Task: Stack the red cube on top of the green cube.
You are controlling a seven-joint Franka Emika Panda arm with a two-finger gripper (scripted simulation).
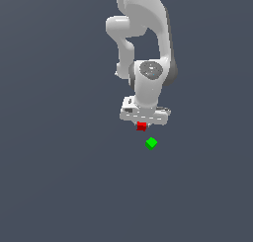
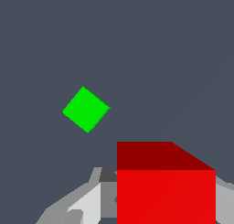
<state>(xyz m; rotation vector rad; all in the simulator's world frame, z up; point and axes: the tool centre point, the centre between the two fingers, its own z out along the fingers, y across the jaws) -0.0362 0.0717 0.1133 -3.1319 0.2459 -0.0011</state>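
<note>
We see the white arm reaching down over the plain grey surface, its jaws closed on the red cube, which sits just under the wrist block. The wrist view shows grey fingers flanking the red cube on either side. The green cube lies on the surface near the red cube, apart from it and turned cornerwise.

Red cube, green cube
</note>
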